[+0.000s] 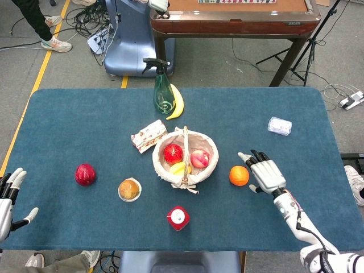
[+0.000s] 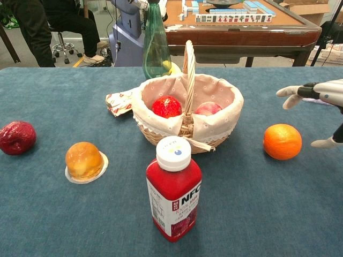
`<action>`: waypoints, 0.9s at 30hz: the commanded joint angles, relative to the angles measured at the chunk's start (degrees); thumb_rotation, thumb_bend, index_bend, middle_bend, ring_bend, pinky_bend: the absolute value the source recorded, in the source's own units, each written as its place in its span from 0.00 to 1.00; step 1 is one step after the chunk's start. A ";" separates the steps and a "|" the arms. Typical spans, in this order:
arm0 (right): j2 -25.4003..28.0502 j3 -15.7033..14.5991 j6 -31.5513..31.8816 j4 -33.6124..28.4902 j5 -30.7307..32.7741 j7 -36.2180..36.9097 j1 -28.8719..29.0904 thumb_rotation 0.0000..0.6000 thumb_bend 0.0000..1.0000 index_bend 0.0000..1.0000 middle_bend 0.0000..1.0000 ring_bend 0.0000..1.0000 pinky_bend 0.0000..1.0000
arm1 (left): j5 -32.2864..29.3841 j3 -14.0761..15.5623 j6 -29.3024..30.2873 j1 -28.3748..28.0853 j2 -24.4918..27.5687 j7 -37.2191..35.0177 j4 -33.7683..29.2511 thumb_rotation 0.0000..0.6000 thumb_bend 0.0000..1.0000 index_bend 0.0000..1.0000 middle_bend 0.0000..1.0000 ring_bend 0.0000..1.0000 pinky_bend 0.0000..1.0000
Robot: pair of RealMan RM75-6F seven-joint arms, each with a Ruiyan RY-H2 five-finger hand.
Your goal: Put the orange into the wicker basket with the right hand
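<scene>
The orange (image 1: pixel 239 176) (image 2: pixel 282 141) lies on the blue table just right of the wicker basket (image 1: pixel 212 149) (image 2: pixel 231 111). That basket has a cloth lining and holds a red fruit, a peach and a yellow fruit. My right hand (image 1: pixel 267 173) (image 2: pixel 321 96) hovers open just right of the orange, fingers spread, not touching it. At the table's near left edge my left hand (image 1: pixel 8 202) rests open, empty, and only the head view shows it.
A red juice bottle (image 1: pixel 178 217) (image 2: pixel 173 188) stands in front of the basket. A small bun (image 1: pixel 129 189) and a dark red fruit (image 1: pixel 85 174) lie to the left. A green spray bottle (image 1: pixel 162 88), banana, snack packet (image 1: pixel 148 135) and clear plastic box (image 1: pixel 280 125) sit further back.
</scene>
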 commanded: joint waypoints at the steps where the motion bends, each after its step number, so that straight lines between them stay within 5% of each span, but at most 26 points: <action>1: -2.28 0.25 -1.66 2.07 2.01 -1.40 1.94 1.00 0.17 0.06 0.19 0.03 0.15 | -0.04 0.01 -0.04 0.02 -0.02 -0.05 0.07 1.00 0.25 0.04 0.00 0.00 0.04; 12: -5.57 -2.25 -3.53 4.95 6.44 -5.18 4.95 1.00 0.17 0.07 0.19 0.06 0.18 | -0.20 0.08 0.15 0.38 0.10 -0.39 0.28 1.00 0.25 0.04 0.00 0.00 0.04; 21: -7.19 -3.01 -2.49 7.38 6.50 -3.59 5.68 1.00 0.32 0.34 0.31 0.23 0.39 | -0.20 0.05 0.09 0.42 0.05 -0.48 0.48 1.00 0.25 0.04 0.00 0.00 0.04; 27: -5.36 -2.56 1.31 4.76 2.17 0.42 4.86 1.00 0.37 0.39 0.36 0.30 0.48 | -0.53 0.02 0.14 0.63 0.16 -0.81 0.71 1.00 0.25 0.04 0.00 0.00 0.04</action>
